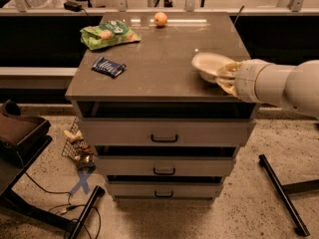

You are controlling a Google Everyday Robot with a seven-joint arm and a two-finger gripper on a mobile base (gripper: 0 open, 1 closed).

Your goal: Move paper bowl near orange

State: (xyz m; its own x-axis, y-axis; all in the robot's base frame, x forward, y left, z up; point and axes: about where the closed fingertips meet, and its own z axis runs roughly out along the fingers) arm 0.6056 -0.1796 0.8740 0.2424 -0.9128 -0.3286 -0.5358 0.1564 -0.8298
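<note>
Near right corner of the surface (164,73): the hand (224,76) comes in from the right, its fingers drawn narrow over the right rim of the paper bowl (208,63). It appears to pinch the rim. The bowl sits close to the right edge and the near edge, and looks slightly tilted, though whether its base is clear of the surface cannot be told.

Left side, toward the near edge: a dark blue snack packet (108,66), well apart from the bowl.

Far left corner: a green snack bag (108,34).

Far edge, about midway along it: the orange (160,19), well apart from the bowl and just right of the bag.

Risks, as judged:
- The hold is on one side of a thin paper rim. The rim could bend or slip out, and the bowl could then drop over the near or right edge.
- If the bowl is dragged rather than carried, its far rim may catch and the bowl may flip.
- The orange is round and lies right at the far edge. A bowl brought in too fast or too far could knock it and roll it off the back.
- A path bearing too far left could brush the green bag.
</note>
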